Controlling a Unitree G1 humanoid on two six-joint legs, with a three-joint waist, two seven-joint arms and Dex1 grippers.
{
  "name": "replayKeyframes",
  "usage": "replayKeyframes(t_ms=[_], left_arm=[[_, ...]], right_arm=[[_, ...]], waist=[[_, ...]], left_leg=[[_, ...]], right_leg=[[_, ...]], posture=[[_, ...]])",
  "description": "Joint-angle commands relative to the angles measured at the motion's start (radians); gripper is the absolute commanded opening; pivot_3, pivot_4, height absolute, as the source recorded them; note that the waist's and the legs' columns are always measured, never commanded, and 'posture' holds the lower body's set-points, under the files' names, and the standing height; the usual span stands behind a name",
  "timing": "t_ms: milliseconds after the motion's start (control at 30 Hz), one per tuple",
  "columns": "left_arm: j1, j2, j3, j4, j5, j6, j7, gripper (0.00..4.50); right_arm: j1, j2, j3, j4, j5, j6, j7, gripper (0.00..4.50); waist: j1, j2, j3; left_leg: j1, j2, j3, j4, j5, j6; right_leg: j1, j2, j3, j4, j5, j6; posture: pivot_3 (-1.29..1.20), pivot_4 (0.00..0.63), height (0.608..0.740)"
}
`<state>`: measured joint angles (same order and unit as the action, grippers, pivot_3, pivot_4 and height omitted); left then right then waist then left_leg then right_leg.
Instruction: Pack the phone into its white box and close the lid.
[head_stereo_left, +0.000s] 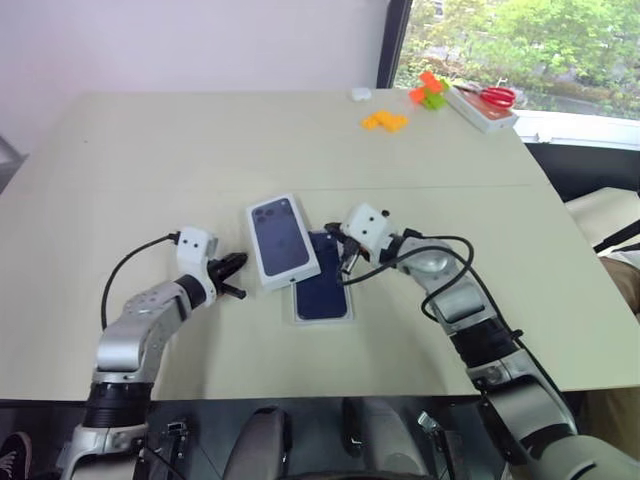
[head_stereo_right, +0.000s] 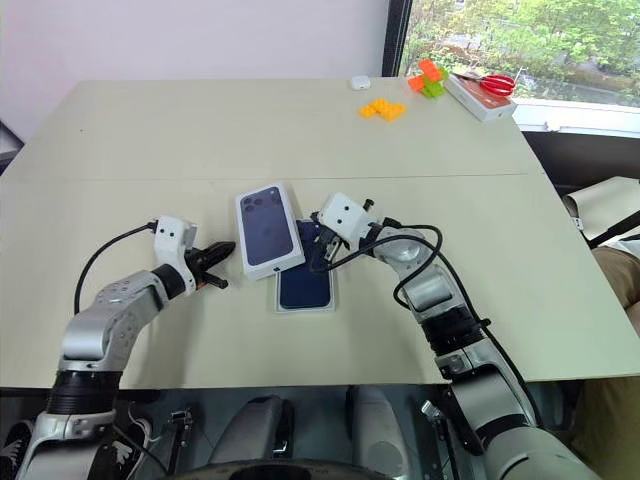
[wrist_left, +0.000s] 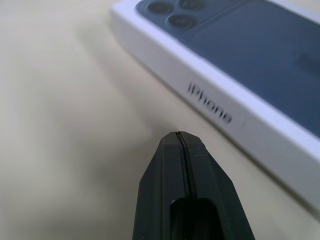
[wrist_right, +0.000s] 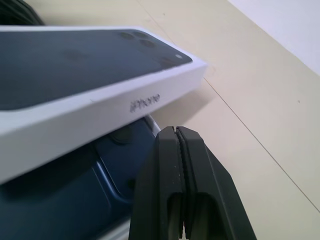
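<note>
Now the lid (head_stereo_left: 283, 240) lies skewed, half over the phone (head_stereo_left: 322, 286) in the white box (head_stereo_left: 323, 318); both closed, empty claws flank it, left claw (head_stereo_left: 240, 278), right claw (head_stereo_left: 343, 252) nearer.

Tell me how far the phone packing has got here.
Done: the phone lies in the white box. In hand: the lid sits askew, overlapping one end of the box, with the shut left gripper and shut right gripper flanking it. Left: squaring and closing the lid.
</note>
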<state>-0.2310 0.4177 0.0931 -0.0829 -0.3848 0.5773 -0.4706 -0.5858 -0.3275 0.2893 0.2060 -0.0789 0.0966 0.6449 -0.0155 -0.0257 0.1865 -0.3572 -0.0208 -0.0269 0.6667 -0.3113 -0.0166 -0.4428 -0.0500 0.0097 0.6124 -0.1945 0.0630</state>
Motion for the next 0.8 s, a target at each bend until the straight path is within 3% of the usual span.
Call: replayKeyframes(t_ms=[33,800], left_arm=[[-0.001,-0.014,-0.003,-0.031,0.014,-0.017,0.013,0.00],[0.021,-0.037,-0.089,-0.177,-0.001,0.053,-0.017,0.00]], right_arm=[[0.003,0.013,0.014,-0.022,-0.014,-0.021,0.004,0.06],[0.063,-0.017,0.021,-0.148,-0.006,0.009,0.080,0.06]], waist=[[0.000,0.000,0.000],[0.001,0.000,0.000]], left_leg=[[0.000,0.000,0.000,0.000,0.000,0.000],[0.000,0.000,0.000,0.000,0.000,0.000]], right_leg=[[0.000,0.000,0.000,0.000,0.000,0.000],[0.000,0.001,-0.001,0.000,0.000,0.000]], posture=[[0.00,0.150,0.740],[0.00,0.150,0.740]])
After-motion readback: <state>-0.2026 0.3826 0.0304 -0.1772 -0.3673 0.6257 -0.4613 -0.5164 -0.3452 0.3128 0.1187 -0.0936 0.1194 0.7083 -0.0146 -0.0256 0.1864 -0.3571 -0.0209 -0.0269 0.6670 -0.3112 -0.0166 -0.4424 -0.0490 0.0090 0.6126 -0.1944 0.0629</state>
